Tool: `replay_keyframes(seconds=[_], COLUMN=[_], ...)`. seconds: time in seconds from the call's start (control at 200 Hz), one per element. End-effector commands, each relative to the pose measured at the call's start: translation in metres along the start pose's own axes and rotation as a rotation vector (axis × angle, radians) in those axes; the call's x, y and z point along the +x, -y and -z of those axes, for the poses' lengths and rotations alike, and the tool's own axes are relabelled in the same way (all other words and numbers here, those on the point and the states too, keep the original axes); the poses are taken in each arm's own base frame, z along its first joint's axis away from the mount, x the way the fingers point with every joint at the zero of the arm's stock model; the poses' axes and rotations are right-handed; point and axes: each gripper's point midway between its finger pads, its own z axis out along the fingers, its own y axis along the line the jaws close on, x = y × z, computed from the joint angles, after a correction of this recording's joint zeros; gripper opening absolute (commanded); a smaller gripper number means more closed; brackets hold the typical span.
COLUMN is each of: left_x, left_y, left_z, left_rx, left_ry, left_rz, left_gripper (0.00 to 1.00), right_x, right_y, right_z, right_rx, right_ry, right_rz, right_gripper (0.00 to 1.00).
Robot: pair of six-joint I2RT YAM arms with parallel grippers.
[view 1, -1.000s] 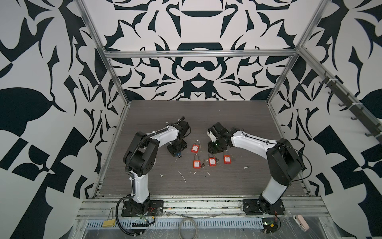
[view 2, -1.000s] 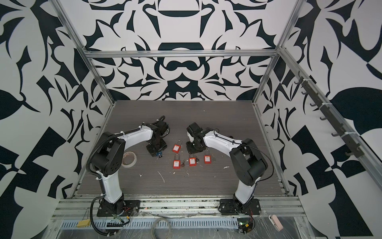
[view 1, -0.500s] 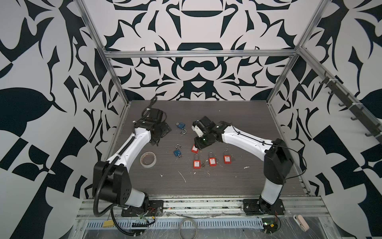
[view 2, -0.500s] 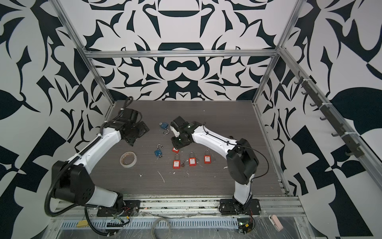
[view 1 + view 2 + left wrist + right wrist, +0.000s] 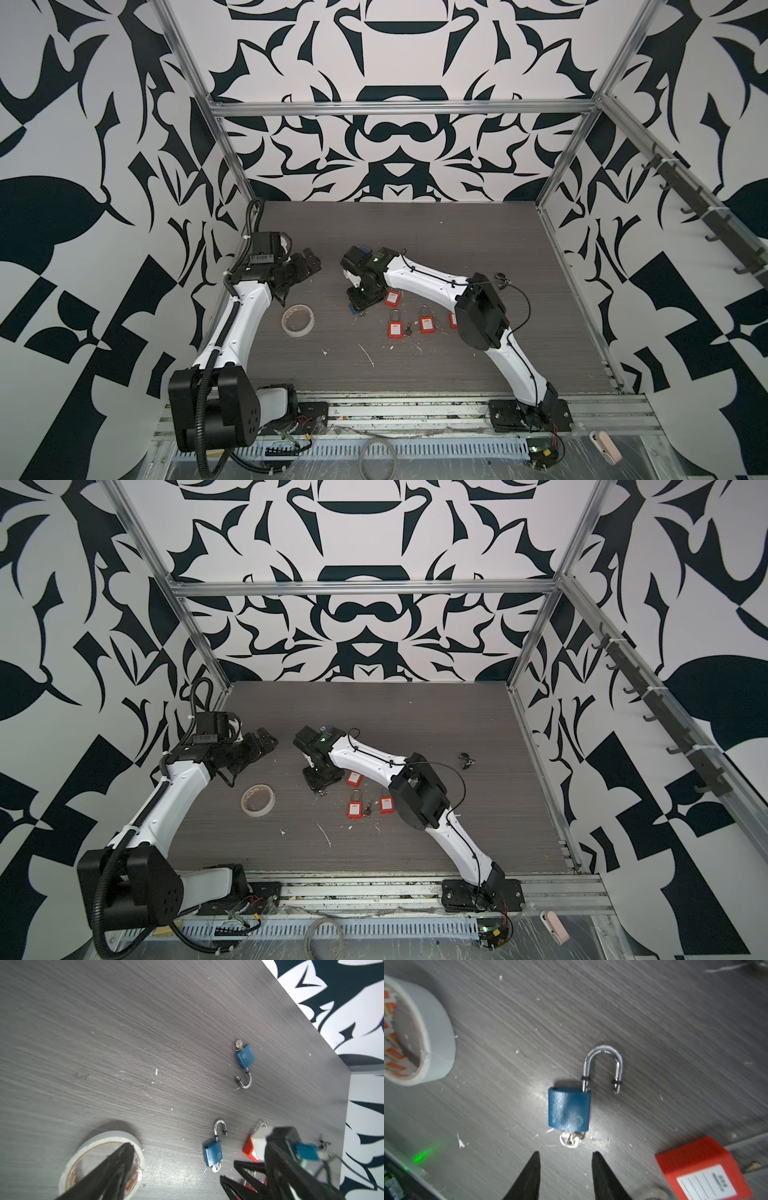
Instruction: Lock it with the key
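Black jaws of the left gripper (image 5: 312,261) stand wider apart than a second ago, with nothing between them. That arm was then folded in over the padlocks and is now stretched out to the far left of the table (image 5: 415,232). The right gripper (image 5: 565,1154) has moved left from beside the red padlocks (image 5: 395,328) and hangs low over the blue padlock (image 5: 569,1111), its jaws a little apart and empty.

In both top views the right wrist hides nearly all of the blue padlock, which lies left of the table's middle. A tape roll (image 5: 297,320) lies near it on the left. The nearest red padlock (image 5: 702,1169) is just beside it on the right. A loose key (image 5: 409,329) sits between two of the red padlocks. The left wrist view shows a second blue padlock (image 5: 245,1057) farther off, also unlocked.

The blue padlock lies flat with its long axis in line with the right gripper. The end with the key (image 5: 570,1139) in it faces the fingertips, with bare table between. The shackle (image 5: 602,1068) points away and is swung open, its free leg clear of the body.
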Motion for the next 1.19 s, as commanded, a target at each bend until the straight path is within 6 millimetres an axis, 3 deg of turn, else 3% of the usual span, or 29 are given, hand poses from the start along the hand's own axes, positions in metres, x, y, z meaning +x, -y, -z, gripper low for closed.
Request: replay_keyframes(seconds=[0.0,0.37,0.5,0.53,0.885,1.19], left_x=[0.005,0.013,0.015,0.015,0.017,0.018], left_y=[0.002,-0.005,-0.007,-0.007,-0.01,-0.013], left_z=[-0.005,-0.011,-0.012,-0.011,-0.008,-0.006], left_rx=[0.03,0.024,0.018,0.02,0.001,-0.012], left_ry=[-0.018,-0.028,-0.033,-0.032,-0.03,-0.026], left_rz=[-0.045,-0.058,-0.058,-0.058,-0.06,-0.055], left_gripper=[1.0,0.99,0.99,0.99,0.99,1.0], right_x=[-0.003,-0.011,-0.014,-0.011,-0.012,-0.01], right_y=[-0.001,-0.006,-0.008,-0.006,-0.008,-0.001], right_z=[0.015,-0.001,0.002,-0.009,-0.019,-0.02], right_rx=[0.032,0.019,0.012,0.017,0.028,0.144], right_ry=[0.002,-0.004,0.005,-0.016,-0.037,-0.042], right_rz=[-0.018,-0.017,-0.016,-0.019,-0.009,0.03], right_gripper=[0.45,0.47,0.48,0.49,0.52,0.54])
